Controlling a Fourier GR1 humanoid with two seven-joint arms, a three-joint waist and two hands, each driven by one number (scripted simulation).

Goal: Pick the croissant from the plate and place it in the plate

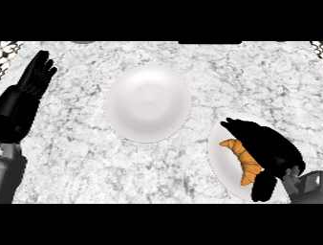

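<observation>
croissant (243,160) on right plate (223,162), second plate (148,104) left — farther back

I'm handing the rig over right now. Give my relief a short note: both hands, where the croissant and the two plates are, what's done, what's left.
Left hand: open, fingers up, resting at the view's left edge, holding nothing.
Right hand: over the near-right plate, fingers still stretched out beside the croissant; whether they touch it cannot be told.
Croissant: lying on that right plate, not lifted.
Centre plate: bare, up and to the left of the right plate, apart from it.
Done: right hand brought to the croissant.
Left: close on it, lift, carry to the centre plate, set down, release.
</observation>
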